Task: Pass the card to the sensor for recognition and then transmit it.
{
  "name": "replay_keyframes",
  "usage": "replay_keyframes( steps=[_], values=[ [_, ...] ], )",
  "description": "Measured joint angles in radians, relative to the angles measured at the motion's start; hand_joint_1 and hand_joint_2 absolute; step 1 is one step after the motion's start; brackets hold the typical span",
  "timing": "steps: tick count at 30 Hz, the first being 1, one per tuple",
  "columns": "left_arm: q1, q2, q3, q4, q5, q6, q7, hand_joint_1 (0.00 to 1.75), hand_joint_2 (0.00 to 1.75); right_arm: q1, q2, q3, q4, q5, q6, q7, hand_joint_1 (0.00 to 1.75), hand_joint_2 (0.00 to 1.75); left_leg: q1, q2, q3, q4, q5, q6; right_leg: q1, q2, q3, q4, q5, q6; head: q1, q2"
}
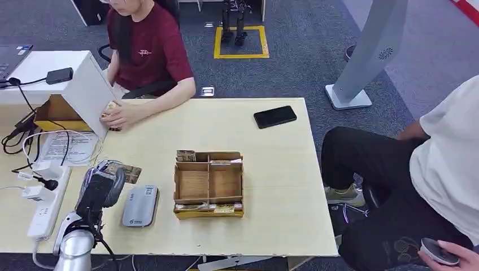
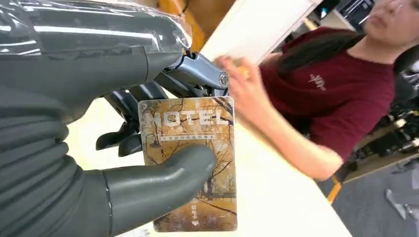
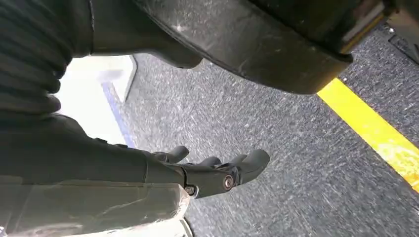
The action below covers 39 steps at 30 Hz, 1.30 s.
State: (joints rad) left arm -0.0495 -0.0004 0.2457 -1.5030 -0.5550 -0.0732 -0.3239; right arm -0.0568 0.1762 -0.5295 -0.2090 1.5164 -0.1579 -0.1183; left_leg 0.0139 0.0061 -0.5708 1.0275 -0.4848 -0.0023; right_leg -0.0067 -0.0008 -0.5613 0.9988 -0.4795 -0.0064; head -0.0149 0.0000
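Low in the head view's left corner, the left hand point(image 1: 100, 189) rises over the desk point(image 1: 271, 169), thumb and fingers point(image 2: 129, 133) pinching a card point(image 2: 190, 163) printed HOTEL; the card point(image 1: 125, 172) sticks out just above the grey sensor point(image 1: 140, 205), which lies flat left of the cardboard tray point(image 1: 208, 183). Right hand point(image 3: 207, 173) hangs over grey carpet beside a yellow line, its fingers point(image 3: 254, 160) loosely spread and holding nothing. At upper left a person in a red shirt point(image 1: 148, 48) rests a hand by a white box point(image 1: 85, 84). A black phone point(image 1: 275, 117) lies near the desk's far edge. At right sits a second person point(image 1: 418, 180).
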Motion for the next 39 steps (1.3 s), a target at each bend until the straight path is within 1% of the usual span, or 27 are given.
replay_keyframes(
  steps=[9, 11, 14, 18, 22, 32, 35, 39],
  values=[
    [0.063, -0.001, 0.038, 0.011, 0.023, -0.014, -0.003, 1.75, 1.75, 0.002, 0.000, -0.017, 0.000, 0.000, -0.008, -0.005, 0.00, 1.75, 0.000, 0.000, 0.000, 0.000, 0.000, 0.000, 0.000, 0.000, 0.000, 0.000, 0.000, 0.000, 0.000, 0.000],
    [0.074, -0.008, 0.039, 0.015, 0.022, -0.019, -0.003, 1.75, 1.75, 0.002, 0.000, -0.018, 0.000, 0.001, -0.007, -0.002, 0.00, 1.75, 0.000, 0.000, 0.000, 0.000, 0.000, 0.000, 0.000, 0.000, 0.000, 0.000, 0.000, 0.000, 0.000, 0.000],
    [0.084, -0.025, 0.039, 0.023, -0.016, -0.009, -0.003, 1.75, 1.75, 0.002, 0.000, -0.021, 0.000, 0.001, -0.007, 0.002, 0.00, 1.75, 0.000, 0.000, 0.000, 0.000, 0.000, 0.000, 0.000, 0.000, 0.000, 0.000, 0.000, 0.000, 0.000, 0.000],
    [0.084, -0.042, 0.039, 0.033, -0.032, 0.003, 0.001, 1.75, 1.75, 0.002, 0.000, -0.021, 0.000, 0.002, -0.007, 0.002, 0.00, 1.75, 0.000, 0.000, 0.000, 0.000, 0.000, 0.000, 0.000, 0.000, 0.000, 0.000, 0.000, 0.000, 0.000, 0.000],
    [0.078, -0.058, 0.039, 0.043, -0.049, 0.015, 0.026, 1.75, 1.75, 0.002, 0.000, -0.021, 0.000, 0.011, -0.010, 0.000, 0.00, 1.75, 0.000, 0.000, 0.000, 0.000, 0.000, 0.000, 0.000, 0.000, 0.000, 0.000, 0.000, 0.000, 0.000, 0.000],
    [0.029, -0.109, 0.038, 0.069, -0.125, 0.080, 0.082, 1.75, 1.75, 0.001, 0.000, -0.021, 0.000, 0.021, -0.006, 0.004, 0.00, 1.75, 0.000, 0.000, 0.000, 0.000, 0.000, 0.000, 0.000, 0.000, 0.000, 0.000, 0.000, 0.000, 0.000, 0.000],
    [0.013, -0.118, 0.039, 0.075, -0.143, 0.082, 0.094, 1.75, 1.75, 0.000, 0.001, -0.021, 0.000, 0.023, -0.006, 0.006, 0.00, 1.75, 0.000, 0.000, 0.000, 0.000, 0.000, 0.000, 0.000, 0.000, 0.000, 0.000, 0.000, 0.000, 0.000, 0.000],
    [0.007, -0.127, 0.039, 0.084, -0.154, 0.082, 0.094, 1.75, 1.75, 0.000, 0.002, -0.021, 0.000, 0.029, -0.006, 0.006, 0.00, 1.75, 0.000, 0.000, 0.000, 0.000, 0.000, 0.000, 0.000, 0.000, 0.000, 0.000, 0.000, 0.000, 0.000, 0.000]
  ],
)
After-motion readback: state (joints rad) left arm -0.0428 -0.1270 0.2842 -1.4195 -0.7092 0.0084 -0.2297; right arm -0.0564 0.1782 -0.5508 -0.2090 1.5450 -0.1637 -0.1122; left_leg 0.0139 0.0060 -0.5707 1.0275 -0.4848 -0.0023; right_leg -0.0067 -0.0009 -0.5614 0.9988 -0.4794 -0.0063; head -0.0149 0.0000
